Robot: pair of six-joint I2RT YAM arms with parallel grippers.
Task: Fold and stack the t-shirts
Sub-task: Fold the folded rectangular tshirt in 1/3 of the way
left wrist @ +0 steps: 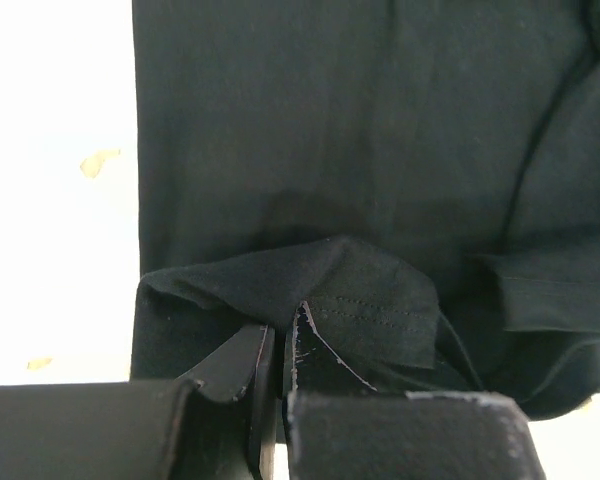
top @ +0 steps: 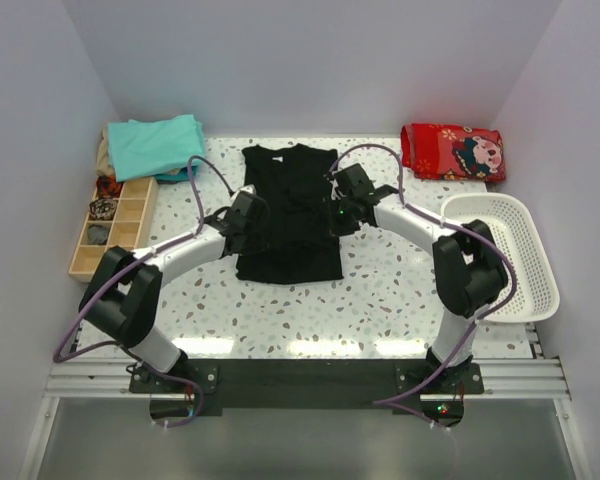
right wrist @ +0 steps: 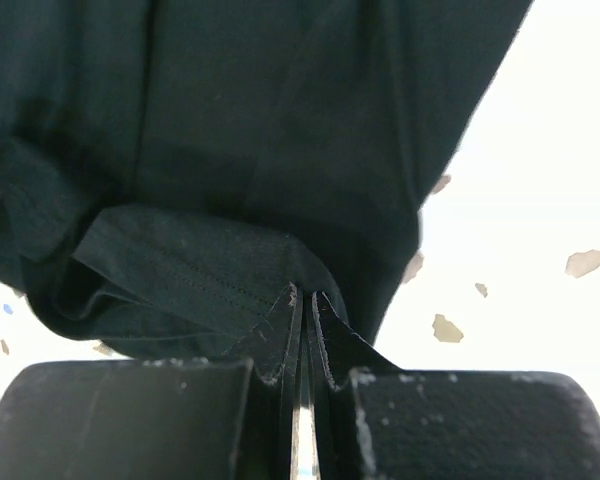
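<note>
I see the left gripper (left wrist: 280, 340) pinching the left edge of the black t-shirt (top: 290, 250), the right gripper (right wrist: 302, 305) pinching its right edge; its long axis runs crosswise to the line between them.

A lab test cell: plain white walls (top: 310, 60) enclosing a speckled table (top: 380, 290).

Left arm (top: 180, 250) and right arm (top: 410, 222): white tubular links with bulky black joint housings. A lilac cable (top: 85, 310) loops outside each arm. A small green light (top: 337, 212) is lit at the right wrist. Left tool (left wrist: 280, 335) and right tool (right wrist: 302, 300): matte black fingers, edges scuffed and speckled pale. Both bases sit on a black plate (top: 310, 375) over aluminium rails (top: 100, 380).
</note>
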